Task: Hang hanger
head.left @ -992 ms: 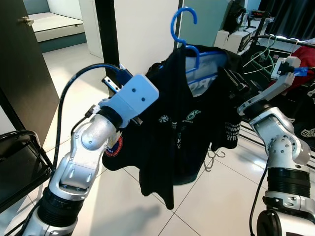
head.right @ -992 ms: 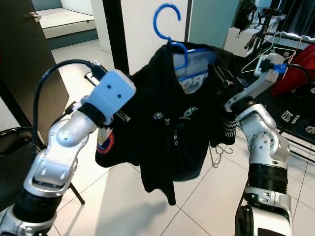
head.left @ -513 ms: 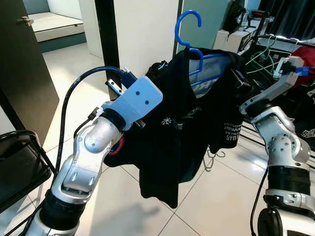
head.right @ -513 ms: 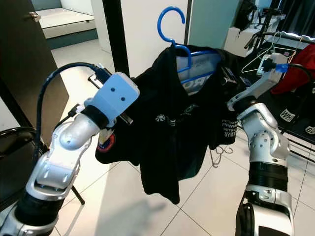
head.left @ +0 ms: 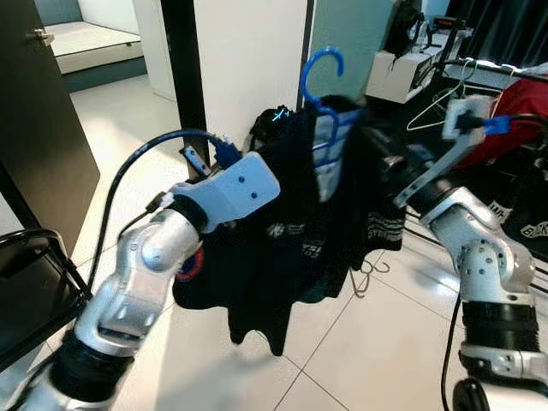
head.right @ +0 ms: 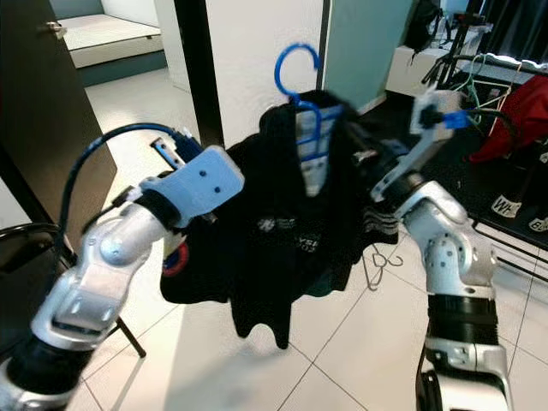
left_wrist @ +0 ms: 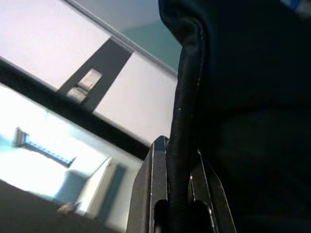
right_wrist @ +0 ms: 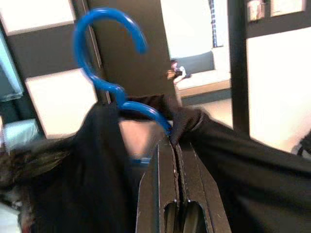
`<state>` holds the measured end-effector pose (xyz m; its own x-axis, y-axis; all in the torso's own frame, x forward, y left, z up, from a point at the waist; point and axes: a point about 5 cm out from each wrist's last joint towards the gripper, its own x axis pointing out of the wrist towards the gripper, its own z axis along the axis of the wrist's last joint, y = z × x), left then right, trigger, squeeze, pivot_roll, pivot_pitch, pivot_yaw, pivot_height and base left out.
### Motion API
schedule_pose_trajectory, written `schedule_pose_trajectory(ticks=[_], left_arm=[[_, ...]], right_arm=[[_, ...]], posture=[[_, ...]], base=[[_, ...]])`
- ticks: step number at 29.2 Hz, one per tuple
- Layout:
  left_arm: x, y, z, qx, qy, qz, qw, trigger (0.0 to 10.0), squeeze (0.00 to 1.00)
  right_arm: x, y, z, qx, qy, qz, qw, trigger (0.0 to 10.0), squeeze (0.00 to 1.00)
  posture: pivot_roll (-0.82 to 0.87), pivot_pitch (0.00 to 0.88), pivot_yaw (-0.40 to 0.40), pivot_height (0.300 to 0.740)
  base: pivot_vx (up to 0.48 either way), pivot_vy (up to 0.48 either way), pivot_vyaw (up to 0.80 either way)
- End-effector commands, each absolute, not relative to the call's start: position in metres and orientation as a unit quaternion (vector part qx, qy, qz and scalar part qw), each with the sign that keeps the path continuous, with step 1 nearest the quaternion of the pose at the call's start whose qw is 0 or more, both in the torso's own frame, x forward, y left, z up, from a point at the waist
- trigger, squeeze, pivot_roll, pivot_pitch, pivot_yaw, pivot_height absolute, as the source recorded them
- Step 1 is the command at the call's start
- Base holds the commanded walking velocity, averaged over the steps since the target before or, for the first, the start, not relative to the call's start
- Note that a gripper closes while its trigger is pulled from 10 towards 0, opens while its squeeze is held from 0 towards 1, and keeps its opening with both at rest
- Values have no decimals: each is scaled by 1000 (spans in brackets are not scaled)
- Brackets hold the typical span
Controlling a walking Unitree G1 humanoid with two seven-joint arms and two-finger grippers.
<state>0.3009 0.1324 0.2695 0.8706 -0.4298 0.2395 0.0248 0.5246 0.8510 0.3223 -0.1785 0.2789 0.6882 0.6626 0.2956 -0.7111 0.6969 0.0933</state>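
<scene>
Blue plastic hanger [head.right: 301, 73] carried black printed T-shirt [head.right: 282, 231], held aloft between both arms at frame centre, hook up at 12 o'clock. Left gripper [left_wrist: 177, 182] pinched shut on shirt's shoulder seam; right gripper [right_wrist: 176, 167] clamped on shirt fabric just under hanger's shoulder. Dark rack with clothes [head.left: 505, 94] sat at 2 o'clock, well apart from hook. Step judged: carry toward rail. Advice: keep both pinches firm, hook upright and level, turn hook's open side toward rail before lowering, avoid swinging shirt hem.
</scene>
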Motion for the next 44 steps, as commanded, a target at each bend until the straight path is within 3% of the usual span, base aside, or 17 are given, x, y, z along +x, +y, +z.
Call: schedule_pose_trajectory(ticks=[1, 9, 11, 19, 24, 30, 35, 37, 39, 44], left_arm=[[304, 147, 274, 490, -212, -112, 838, 10000, 0], [305, 169, 282, 546, -211, -109, 804, 10000, 0], [303, 177, 284, 562, -216, -139, 786, 10000, 0], [281, 189, 290, 523, -201, -291, 775, 10000, 0], [261, 190, 294, 505, -176, -411, 738, 10000, 0], [257, 186, 298, 497, -177, -448, 721, 10000, 0], [267, 184, 294, 513, -179, -425, 724, 10000, 0], [274, 184, 291, 517, -176, -405, 733, 10000, 0], [288, 181, 287, 513, -174, -350, 764, 10000, 0], [298, 181, 285, 520, -167, -309, 779, 10000, 0]], right_arm=[[316, -172, 281, 89, -117, 409, 901, 0, 0], [302, -164, 276, 60, -93, 454, 884, 0, 0], [301, -168, 273, 51, -82, 454, 886, 0, 0], [308, -193, 273, 16, -63, 411, 910, 0, 0], [311, -211, 276, -1, -55, 383, 922, 0, 0], [310, -216, 275, -13, -44, 382, 923, 0, 0], [310, -211, 275, -11, -44, 391, 919, 0, 0], [310, -207, 276, -6, -46, 400, 915, 0, 0], [308, -197, 276, 7, -49, 416, 908, 0, 0], [307, -192, 276, 15, -48, 429, 902, 0, 0]], posture=[[-2, 6, -31, 740], [-7, 8, -33, 740], [-9, 9, -38, 740], [-2, 10, -42, 740], [0, 10, -39, 740], [0, 10, -37, 740], [-6, 7, -34, 740], [-11, 8, -35, 740], [-11, 8, -35, 740], [-14, 4, -39, 740]], base=[[0, 0, 0], [0, 0, 0], [0, 0, 0], [0, 0, 0], [0, 0, 0], [0, 0, 0], [0, 0, 0], [0, 0, 0], [0, 0, 0], [0, 0, 0]])
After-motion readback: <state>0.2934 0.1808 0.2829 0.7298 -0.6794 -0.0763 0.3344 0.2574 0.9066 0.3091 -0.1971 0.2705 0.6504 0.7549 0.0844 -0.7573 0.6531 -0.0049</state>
